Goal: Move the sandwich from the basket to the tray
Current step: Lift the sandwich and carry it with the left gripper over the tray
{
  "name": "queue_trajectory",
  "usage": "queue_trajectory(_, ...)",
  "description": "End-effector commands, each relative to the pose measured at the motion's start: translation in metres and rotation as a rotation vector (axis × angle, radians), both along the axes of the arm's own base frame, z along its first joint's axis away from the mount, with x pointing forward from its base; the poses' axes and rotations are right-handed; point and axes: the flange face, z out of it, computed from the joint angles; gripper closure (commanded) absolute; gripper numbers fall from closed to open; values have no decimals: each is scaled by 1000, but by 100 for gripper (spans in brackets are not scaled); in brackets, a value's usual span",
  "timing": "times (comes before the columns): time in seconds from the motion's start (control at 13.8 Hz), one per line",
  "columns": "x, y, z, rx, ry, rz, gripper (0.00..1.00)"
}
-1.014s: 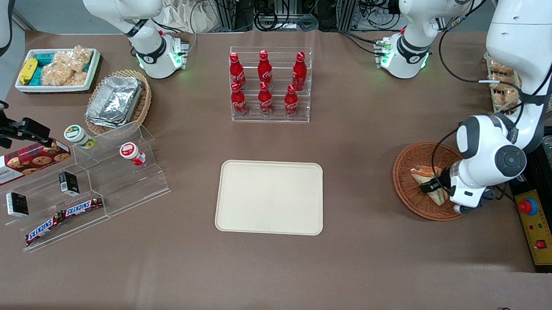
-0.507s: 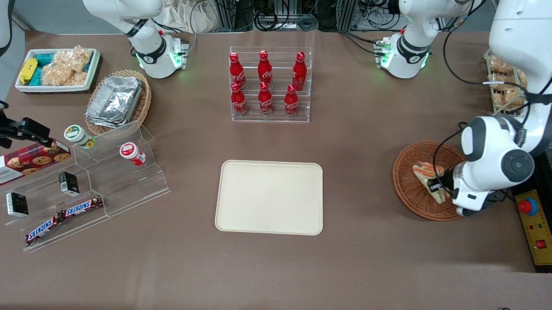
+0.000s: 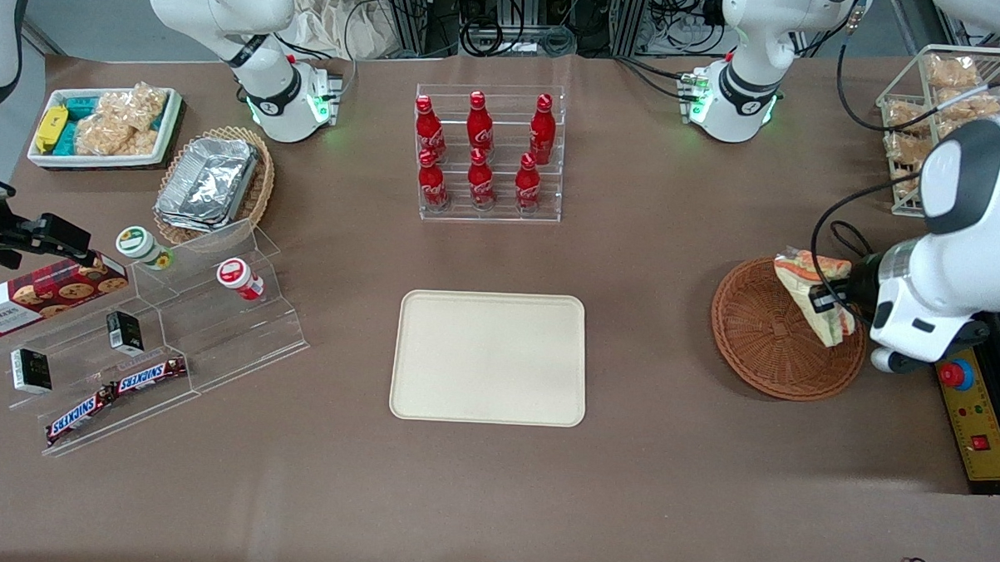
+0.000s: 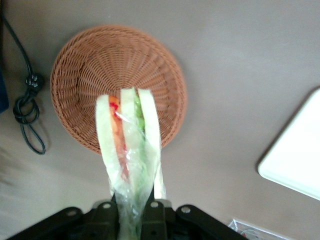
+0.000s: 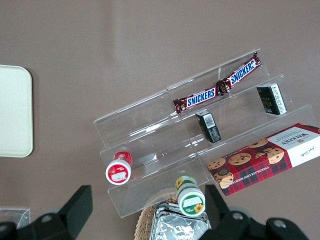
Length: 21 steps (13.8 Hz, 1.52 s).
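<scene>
My left gripper (image 3: 828, 302) is shut on the sandwich (image 3: 809, 285), a clear-wrapped wedge with pale bread and green and orange-red filling. It holds the sandwich in the air above the reddish-brown wicker basket (image 3: 760, 344), which holds nothing else. In the left wrist view the gripper (image 4: 134, 212) pinches the sandwich (image 4: 128, 135) by its narrow end, and the basket (image 4: 90, 70) lies well below it. The cream tray (image 3: 489, 357) lies flat at the table's middle with nothing on it; a corner of it shows in the left wrist view (image 4: 297, 160).
A clear rack of red cola bottles (image 3: 488, 152) stands farther from the front camera than the tray. A white wire rack of bagged snacks (image 3: 921, 138) and a control box with a red button (image 3: 974, 414) stand at the working arm's end. Clear stepped shelves with snacks (image 3: 145, 327) stand toward the parked arm's end.
The gripper has lifted the sandwich up out of the basket. The arm has risen and moved only a little sideways, keeping the sandwich over the basket.
</scene>
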Motion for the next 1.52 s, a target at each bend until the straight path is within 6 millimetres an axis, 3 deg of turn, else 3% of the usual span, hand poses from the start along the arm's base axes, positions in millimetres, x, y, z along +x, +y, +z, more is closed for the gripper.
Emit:
queue_trajectory(0.0, 0, -44, 13, -41, -18, -74, 100)
queue_trajectory(0.14, -2, -91, 4, -68, -47, -159, 100)
queue_trajectory(0.22, -7, -127, -10, -75, -56, -223, 100)
queue_trajectory(0.43, -20, -223, -71, -71, -101, -382, 100)
queue_trajectory(0.58, -14, -262, -121, -87, -144, -431, 100)
queue_trajectory(0.87, -15, -304, -200, -133, -142, -467, 100)
queue_trajectory(1.3, -8, -321, -263, -162, -225, -461, 100)
queue_trajectory(1.38, -7, -322, -268, -160, -235, -460, 96)
queue_trajectory(1.45, -4, -320, -273, -163, -245, -455, 78)
